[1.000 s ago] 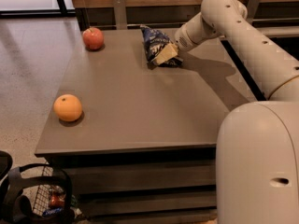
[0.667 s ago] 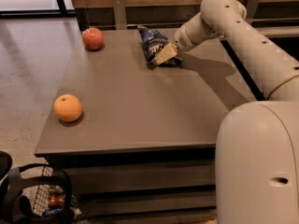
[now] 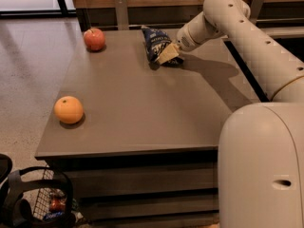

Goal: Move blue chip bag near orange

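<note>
Although about a second has gone by, the blue chip bag (image 3: 154,42) sits in the same spot at the far side of the worktop (image 3: 142,108), right against the hand (image 3: 169,55), which has hardly shifted either. Judged from that, the grasp is probably being settled and the carry has not begun, so nearly all of the task remains. The bag is crumpled dark blue foil with white print. It stands half propped up, its top corner leaning away from the hand and its lower end partly covered by it. Whether the hand is clamped on the foil or only touching it cannot be told. The arm (image 3: 247,37) reaches in behind the hand, from the side away from the bag. The orange (image 3: 69,109) rests well apart from the hand, across the bare worktop by the near corner, so the bag will likely need a long diagonal move. An apple (image 3: 94,39) sits beyond the bag from the hand, near the far edge. A basket (image 3: 42,198) stands on the floor below the orange's corner.
</note>
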Tool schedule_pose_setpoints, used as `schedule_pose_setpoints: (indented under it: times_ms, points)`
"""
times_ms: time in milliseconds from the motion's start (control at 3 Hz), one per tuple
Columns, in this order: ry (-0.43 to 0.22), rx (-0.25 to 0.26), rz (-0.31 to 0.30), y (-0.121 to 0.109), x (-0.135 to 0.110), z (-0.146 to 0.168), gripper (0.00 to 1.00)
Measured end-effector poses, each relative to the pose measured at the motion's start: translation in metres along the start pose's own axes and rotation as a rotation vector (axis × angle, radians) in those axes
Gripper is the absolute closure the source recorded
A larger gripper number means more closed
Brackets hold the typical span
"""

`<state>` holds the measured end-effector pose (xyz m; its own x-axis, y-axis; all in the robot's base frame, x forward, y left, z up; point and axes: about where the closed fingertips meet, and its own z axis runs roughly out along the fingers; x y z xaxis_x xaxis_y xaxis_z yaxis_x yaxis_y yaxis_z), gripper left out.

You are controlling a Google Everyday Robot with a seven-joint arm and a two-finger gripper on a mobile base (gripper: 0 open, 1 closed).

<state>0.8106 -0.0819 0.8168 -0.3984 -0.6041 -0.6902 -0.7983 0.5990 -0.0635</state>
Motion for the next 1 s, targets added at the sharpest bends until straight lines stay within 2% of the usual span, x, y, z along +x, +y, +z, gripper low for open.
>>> schedule_pose_setpoints:
  times_ms: [1000]
  points:
    - [0.0, 0.0, 0.0, 0.0, -0.0009, -0.0009, 1.0]
